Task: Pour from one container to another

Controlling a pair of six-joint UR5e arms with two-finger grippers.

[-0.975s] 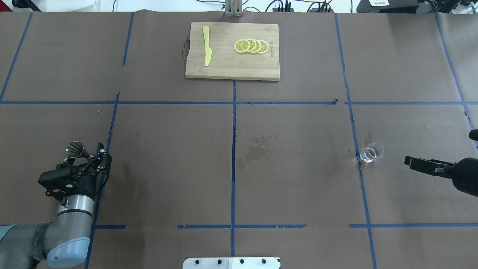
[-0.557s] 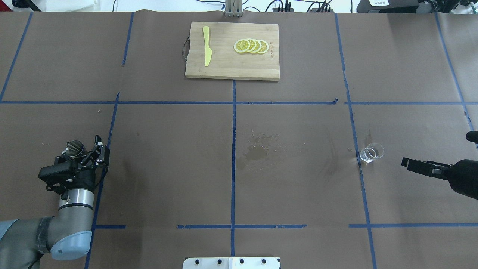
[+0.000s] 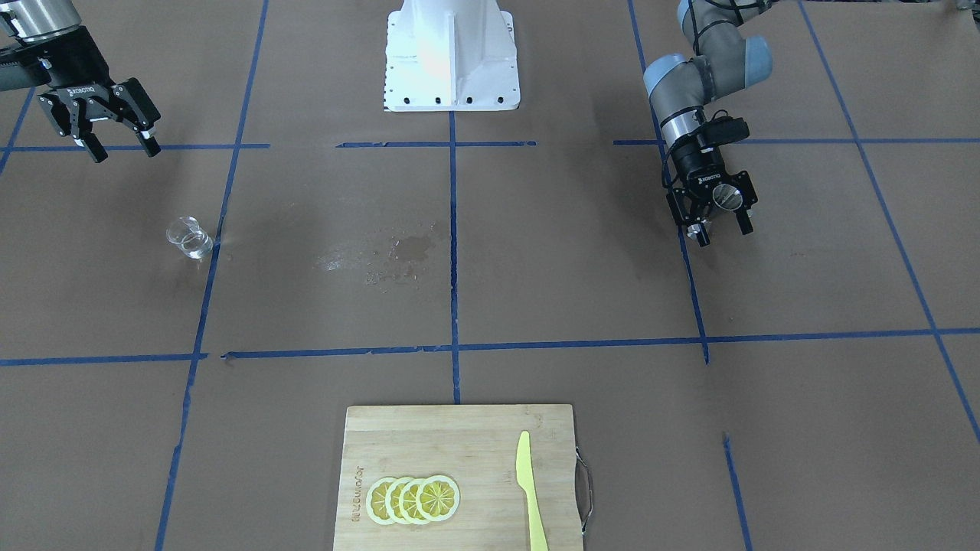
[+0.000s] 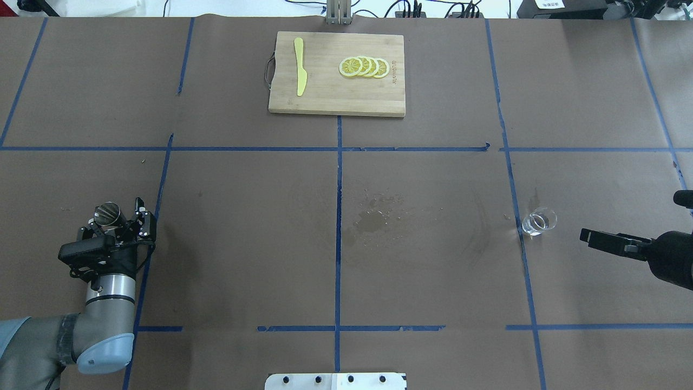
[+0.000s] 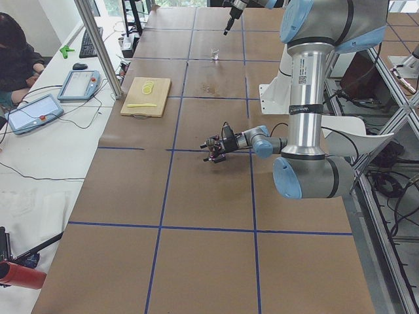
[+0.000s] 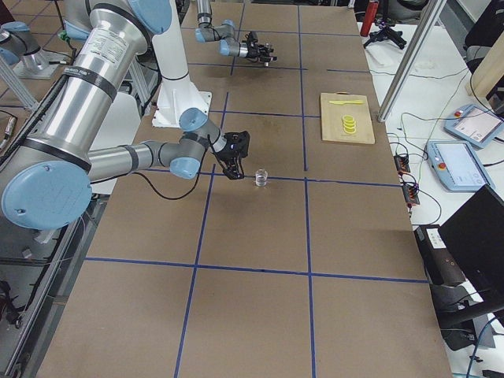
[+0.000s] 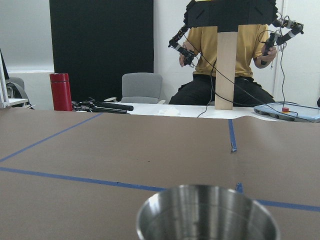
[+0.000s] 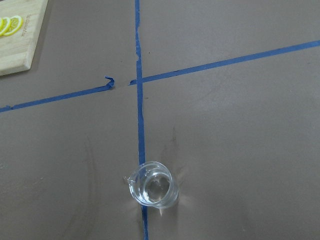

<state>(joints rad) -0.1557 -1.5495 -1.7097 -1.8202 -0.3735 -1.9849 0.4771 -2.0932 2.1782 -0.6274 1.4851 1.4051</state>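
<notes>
A small steel cup (image 4: 108,213) sits between the fingers of my left gripper (image 4: 116,222) at the table's near left, and the gripper is starting to close on it. Its round mouth (image 3: 726,197) faces the front camera, and its rim (image 7: 207,212) fills the bottom of the left wrist view. A small clear glass (image 4: 538,221) holding a little liquid stands on a blue tape line at the right; it shows too as the glass (image 3: 187,236) and the glass (image 8: 152,184). My right gripper (image 3: 126,153) is open and empty, a short way to the right of the glass.
A wet patch (image 4: 373,216) stains the paper at mid-table. At the far edge lies a wooden cutting board (image 4: 335,103) with lemon slices (image 4: 364,67) and a yellow knife (image 4: 300,67). A person (image 7: 225,50) sits beyond the table's far edge.
My left wrist has turned and moved forward a little, bringing the steel cup from tilted to more upright. The right gripper has crept slightly toward the glass.
</notes>
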